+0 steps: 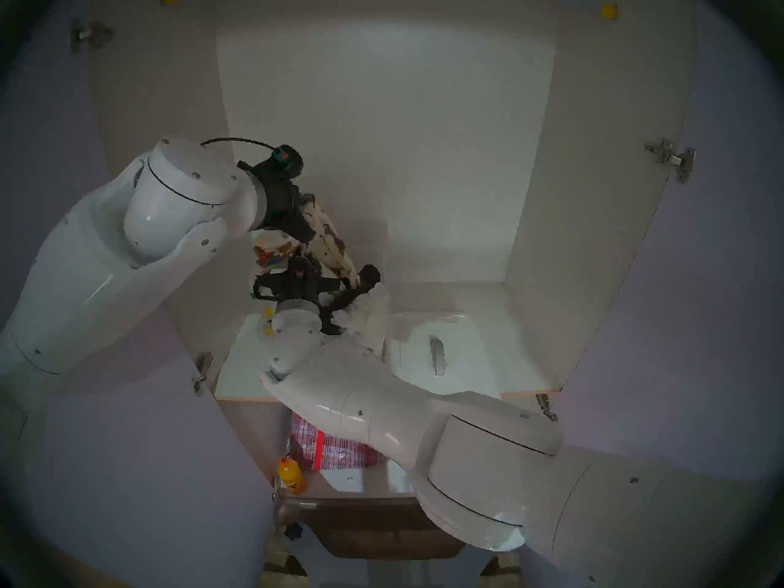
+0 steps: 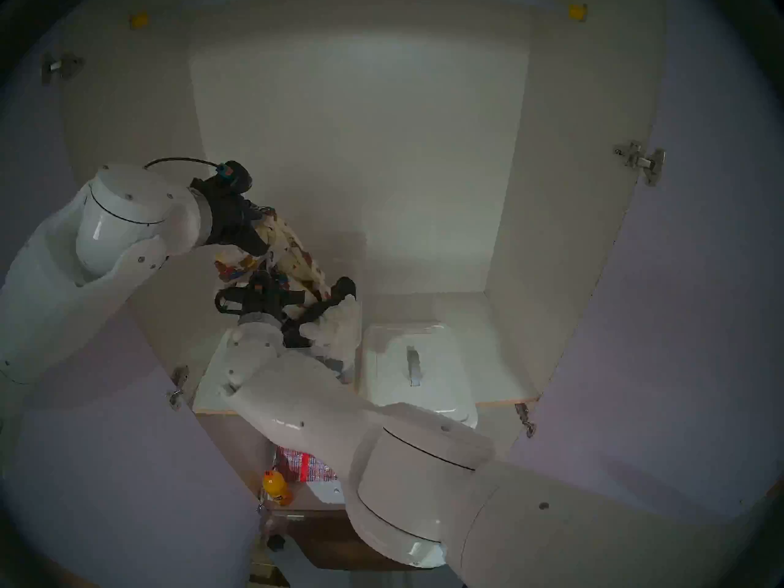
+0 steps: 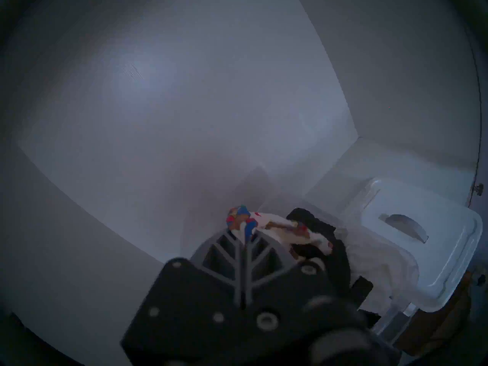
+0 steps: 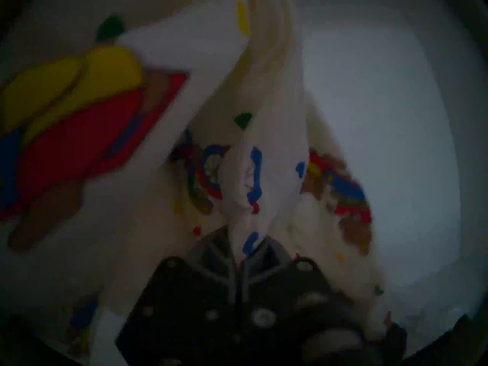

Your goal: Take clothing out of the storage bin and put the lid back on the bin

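Both grippers closed on the printed garment, held above the shelf inside the open cabinet.

Left gripper (image 3: 244, 241): jaws pinched together on a bunched corner of the cream cartoon-print garment (image 1: 329, 239), the highest point of the cloth. Right gripper (image 4: 247, 245): lower, jaws closed on a fold of the same garment, which hangs stretched between the two. Storage bin (image 3: 396, 315): clear plastic, on the left part of the shelf (image 1: 526, 375), largely hidden by the right arm; a plain white cloth (image 1: 373, 315) bulges out of it. Lid (image 1: 449, 353): white, grey strap handle, lying flat on the shelf just beside the bin, off it. Lower shelf: red plaid bag (image 1: 335, 447), orange bottle (image 1: 290, 474).
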`<action>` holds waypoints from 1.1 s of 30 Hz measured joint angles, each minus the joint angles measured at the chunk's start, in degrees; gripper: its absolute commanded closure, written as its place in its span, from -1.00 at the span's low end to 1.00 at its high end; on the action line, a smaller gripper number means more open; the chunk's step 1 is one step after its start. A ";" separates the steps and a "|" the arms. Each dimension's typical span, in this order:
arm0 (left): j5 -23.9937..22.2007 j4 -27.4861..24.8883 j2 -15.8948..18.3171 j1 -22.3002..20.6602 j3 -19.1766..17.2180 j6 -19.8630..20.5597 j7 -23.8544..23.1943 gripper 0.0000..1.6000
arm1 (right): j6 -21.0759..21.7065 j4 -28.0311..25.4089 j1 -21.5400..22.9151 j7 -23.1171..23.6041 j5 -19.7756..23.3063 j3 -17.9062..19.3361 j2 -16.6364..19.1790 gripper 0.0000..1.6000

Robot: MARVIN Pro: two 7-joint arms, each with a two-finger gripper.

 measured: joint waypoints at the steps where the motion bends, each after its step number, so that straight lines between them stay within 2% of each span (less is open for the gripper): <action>1: -0.28 -0.05 0.17 0.16 -0.07 0.00 0.33 1.00 | 0.04 -0.27 0.12 -1.68 0.07 0.00 0.05 1.00; 3: -1.17 -0.07 0.79 0.73 -0.31 0.00 1.21 0.96 | 0.21 -1.11 0.75 -5.59 0.49 -0.03 0.20 1.00; 4: -1.48 -0.05 1.00 0.90 -0.35 0.00 1.47 0.02 | 0.25 -1.38 1.02 -7.08 0.59 -0.04 0.23 1.00; 5: -1.82 -0.06 1.22 1.04 -0.40 0.00 1.76 0.01 | 0.31 -1.74 1.33 -8.83 0.71 -0.04 0.26 1.00; 6: -2.13 -0.09 1.50 1.20 -0.40 0.00 2.09 -0.12 | 0.46 -2.01 1.72 -10.26 0.92 -0.18 0.31 1.00; 7: -2.43 -0.14 1.95 1.28 -0.41 0.00 2.28 -1.00 | 0.59 -2.28 2.22 -12.03 1.10 -0.22 0.35 1.00; 14: -3.93 -0.30 4.69 1.49 -1.48 -0.01 4.15 -1.00 | 1.24 -2.25 6.59 -18.43 3.35 0.12 0.46 1.00; 21: -5.87 -0.52 6.78 2.21 -3.23 -0.03 6.26 -1.00 | 0.73 -1.25 11.46 -18.31 5.92 1.52 0.50 1.00; 33: -11.07 0.59 9.54 4.50 -5.61 -0.06 7.30 -1.00 | -2.25 1.83 13.94 -16.97 8.66 3.75 0.27 1.00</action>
